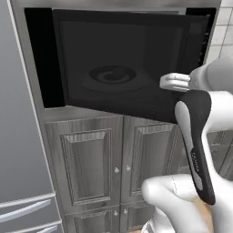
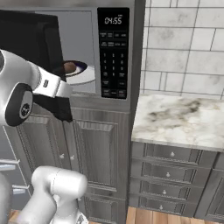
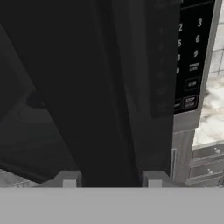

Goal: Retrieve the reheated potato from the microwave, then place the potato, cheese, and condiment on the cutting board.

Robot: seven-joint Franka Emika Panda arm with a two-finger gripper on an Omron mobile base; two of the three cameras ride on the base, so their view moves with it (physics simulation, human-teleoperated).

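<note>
- Here, the large built-in microwave with its black glass door [image 1: 118, 63] stands open, the door swung out leftward over the grey panelled cabinet doors [image 1: 91, 164].
- The white arm's two-finger gripper [image 3: 111, 179] is open at the door's free edge, dark finger tips either side.
- Inside, the small brown-grey potato [image 2: 69, 67] sits on the round turntable plate [image 2: 83, 75].
- Right of the cavity, the black keypad [image 2: 113, 52]; further right, the marbled countertop [image 2: 179, 118].
</note>
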